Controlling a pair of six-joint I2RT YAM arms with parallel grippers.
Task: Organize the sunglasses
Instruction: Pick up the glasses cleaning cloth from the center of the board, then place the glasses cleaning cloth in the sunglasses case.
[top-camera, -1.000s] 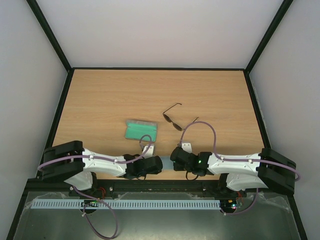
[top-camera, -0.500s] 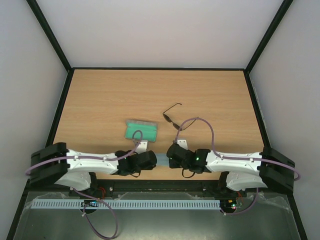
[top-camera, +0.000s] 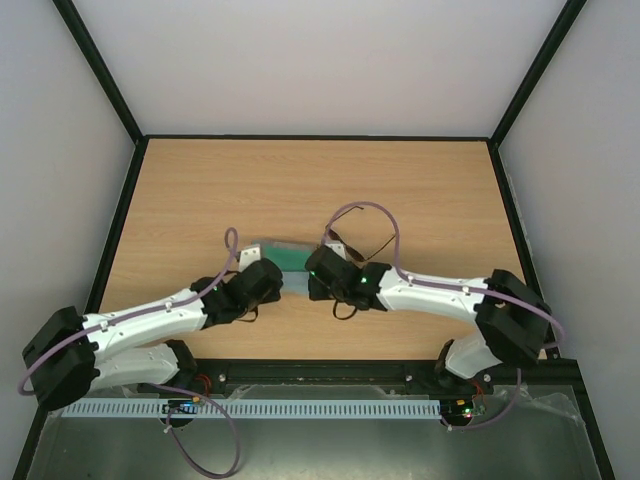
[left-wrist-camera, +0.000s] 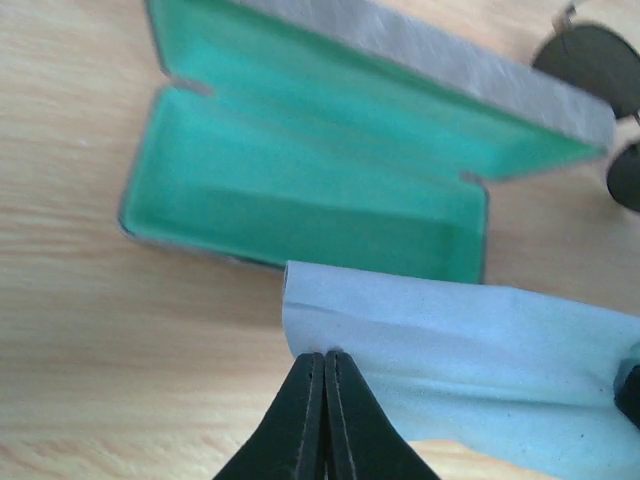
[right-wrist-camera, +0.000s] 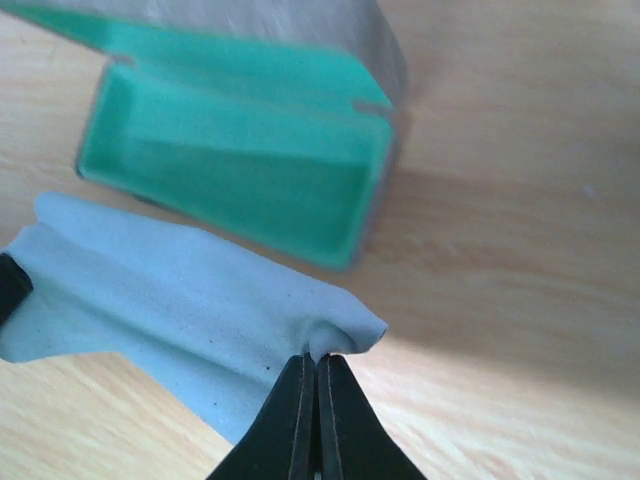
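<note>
Sunglasses (left-wrist-camera: 598, 58) just right of the open grey case (left-wrist-camera: 300, 200), lens row crosswise to its length, my left gripper (left-wrist-camera: 325, 355) and right gripper (right-wrist-camera: 318, 358) both pinching the light blue cloth (left-wrist-camera: 470, 340).

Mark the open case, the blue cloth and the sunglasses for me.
Grey case (left-wrist-camera: 300, 190): left wrist view, on its green lining.
Light blue cloth (left-wrist-camera: 470, 340): left wrist view, near its middle.
Sunglasses (left-wrist-camera: 595, 60): left wrist view, on one dark lens.

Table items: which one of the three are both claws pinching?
The light blue cloth: the left gripper and right gripper each pinch one edge. The open green-lined case and the sunglasses lie untouched.
</note>
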